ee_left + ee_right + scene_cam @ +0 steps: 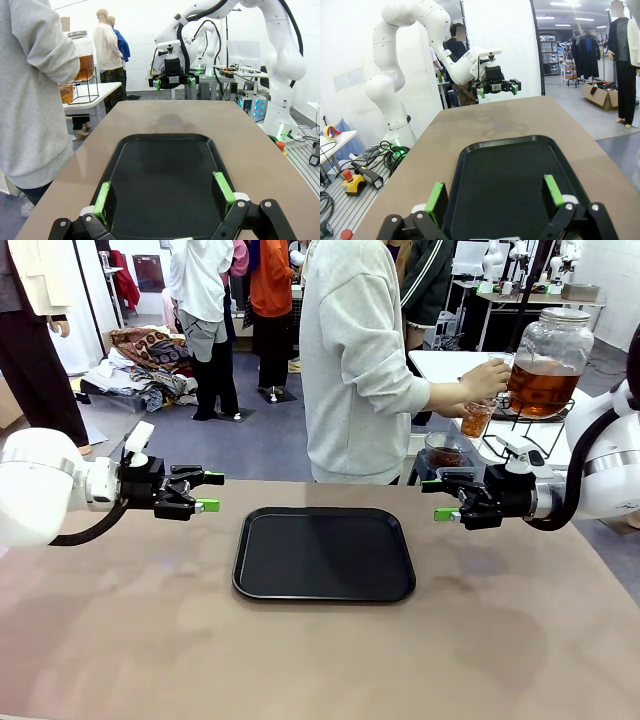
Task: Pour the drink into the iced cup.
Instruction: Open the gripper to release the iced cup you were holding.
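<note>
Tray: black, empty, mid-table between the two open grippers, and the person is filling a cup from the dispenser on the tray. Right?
Not quite. The front view shows the dispenser on a side table behind the right gripper, not on the tray; the person's hand holds the cup there. The rest holds: tray black, empty, mid-table between the left gripper and right, jaws open.

A bare black tray [324,555] lies mid-table [120,640], with clothes piled [140,365] on the floor beyond.

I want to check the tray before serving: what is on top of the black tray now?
The black tray carries no cup or drink; its whole dark surface shows, with nothing covering any part of it.
</note>
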Controlling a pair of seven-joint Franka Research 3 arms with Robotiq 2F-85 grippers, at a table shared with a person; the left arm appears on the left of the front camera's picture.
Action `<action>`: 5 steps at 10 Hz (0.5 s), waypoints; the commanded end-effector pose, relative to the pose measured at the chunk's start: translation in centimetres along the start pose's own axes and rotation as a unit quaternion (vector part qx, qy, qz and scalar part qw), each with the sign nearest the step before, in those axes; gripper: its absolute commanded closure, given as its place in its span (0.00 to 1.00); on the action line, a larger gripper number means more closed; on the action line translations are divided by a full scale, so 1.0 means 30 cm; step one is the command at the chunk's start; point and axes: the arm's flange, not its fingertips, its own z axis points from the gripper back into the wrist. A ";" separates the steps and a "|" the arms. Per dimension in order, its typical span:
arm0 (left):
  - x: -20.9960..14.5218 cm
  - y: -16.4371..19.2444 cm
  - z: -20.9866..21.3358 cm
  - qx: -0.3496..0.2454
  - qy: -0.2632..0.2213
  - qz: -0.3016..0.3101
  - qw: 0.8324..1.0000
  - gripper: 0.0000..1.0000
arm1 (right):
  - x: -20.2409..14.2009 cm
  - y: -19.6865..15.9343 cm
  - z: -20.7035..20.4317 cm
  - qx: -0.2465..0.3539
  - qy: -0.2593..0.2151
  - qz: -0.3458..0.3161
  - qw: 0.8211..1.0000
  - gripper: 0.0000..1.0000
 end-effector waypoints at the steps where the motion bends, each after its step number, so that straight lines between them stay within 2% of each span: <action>1: 0.010 0.004 -0.004 0.004 0.001 0.002 1.000 0.00 | 0.011 -0.010 -0.005 -0.003 0.001 -0.001 1.000 0.00; 5: 0.010 0.004 -0.004 0.004 0.001 0.002 1.000 0.00 | 0.011 -0.010 -0.005 -0.003 0.001 -0.001 1.000 0.00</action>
